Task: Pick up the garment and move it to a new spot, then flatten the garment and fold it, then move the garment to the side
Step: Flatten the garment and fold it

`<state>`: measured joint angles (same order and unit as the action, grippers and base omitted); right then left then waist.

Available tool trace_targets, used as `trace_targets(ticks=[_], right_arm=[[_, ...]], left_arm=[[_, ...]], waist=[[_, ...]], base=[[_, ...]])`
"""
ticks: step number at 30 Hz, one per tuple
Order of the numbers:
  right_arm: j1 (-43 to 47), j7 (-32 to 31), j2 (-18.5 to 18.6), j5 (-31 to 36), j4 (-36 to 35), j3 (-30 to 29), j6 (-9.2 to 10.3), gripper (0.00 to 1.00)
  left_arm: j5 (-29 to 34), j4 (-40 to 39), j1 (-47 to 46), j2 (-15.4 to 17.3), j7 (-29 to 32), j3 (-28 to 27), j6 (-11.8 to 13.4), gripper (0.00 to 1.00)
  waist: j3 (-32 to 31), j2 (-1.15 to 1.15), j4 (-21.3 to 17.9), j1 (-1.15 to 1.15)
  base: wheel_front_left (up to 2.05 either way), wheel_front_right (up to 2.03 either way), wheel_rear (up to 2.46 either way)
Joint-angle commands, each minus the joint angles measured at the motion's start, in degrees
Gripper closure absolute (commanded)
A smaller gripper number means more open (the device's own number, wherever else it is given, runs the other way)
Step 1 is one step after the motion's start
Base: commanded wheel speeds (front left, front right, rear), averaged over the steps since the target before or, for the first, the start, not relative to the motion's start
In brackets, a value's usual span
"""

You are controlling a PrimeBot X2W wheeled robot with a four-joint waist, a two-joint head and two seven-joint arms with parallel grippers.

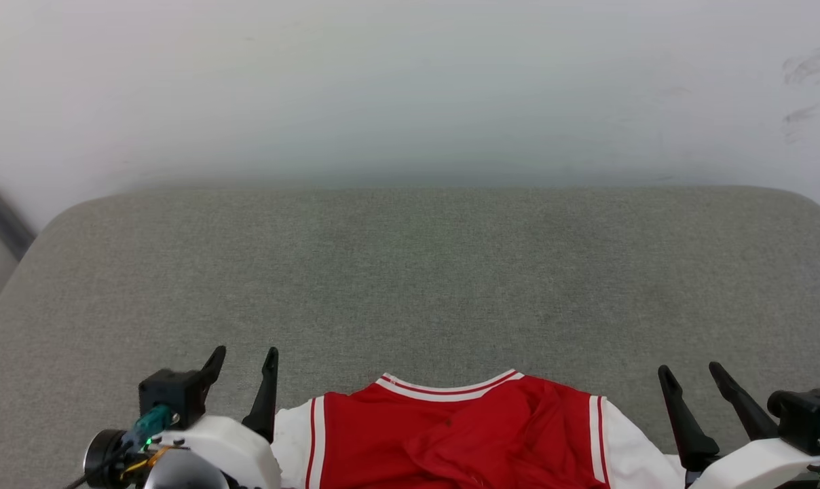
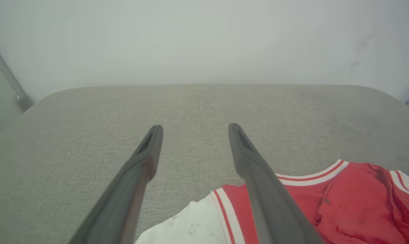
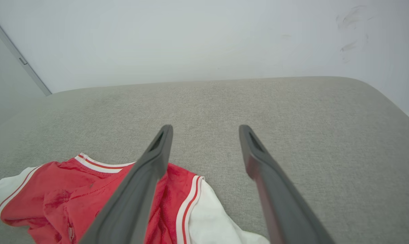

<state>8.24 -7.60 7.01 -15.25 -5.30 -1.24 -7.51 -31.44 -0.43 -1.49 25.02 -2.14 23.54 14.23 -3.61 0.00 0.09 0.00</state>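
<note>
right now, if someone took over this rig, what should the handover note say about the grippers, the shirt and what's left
Left gripper: open, empty, beside the sleeve on the robot's left.
Right gripper: open, empty, just past the other sleeve.
Shirt: lies at the near edge of the grey cushion, collar pointing away from the robot, sleeves out to both sides; its lower part is cut off from view.
Done: it is laid out roughly, and neither gripper holds it.
Left: the red middle is bunched, so flatten it, fold it, then move it to the side.
</note>
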Motion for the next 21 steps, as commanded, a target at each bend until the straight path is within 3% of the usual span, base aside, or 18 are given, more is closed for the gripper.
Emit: trace_targets(ticks=[1, 15, 21], right_arm=[[0.1, 0.4, -0.2, 0.4, -0.4, -0.3, 0.04, 0.00], [-3.0, -0.1, 0.1, 1.9, -4.1, 1.1, 0.04, 0.00], [-5.2, 0.7, -0.3, 2.3, -4.4, 1.8, 0.04, 0.00]], left_arm=[[-0.1, 0.0, -1.5, 0.4, 1.5, 0.4, -0.6, 0.00], [-4.2, 8.6, -18.2, 2.0, 29.6, 10.8, -12.2, 0.00], [-4.4, 13.7, -22.7, 1.8, 37.0, 14.2, -15.4, 0.00]], waist=[[0.3, 0.00, -0.3, 0.00], [7.4, 0.00, -4.7, 0.00], [11.3, 0.00, -7.0, 0.00]], base=[[0.00, 0.00, 0.00], [0.00, 0.00, 0.00], [0.00, 0.00, 0.00]])
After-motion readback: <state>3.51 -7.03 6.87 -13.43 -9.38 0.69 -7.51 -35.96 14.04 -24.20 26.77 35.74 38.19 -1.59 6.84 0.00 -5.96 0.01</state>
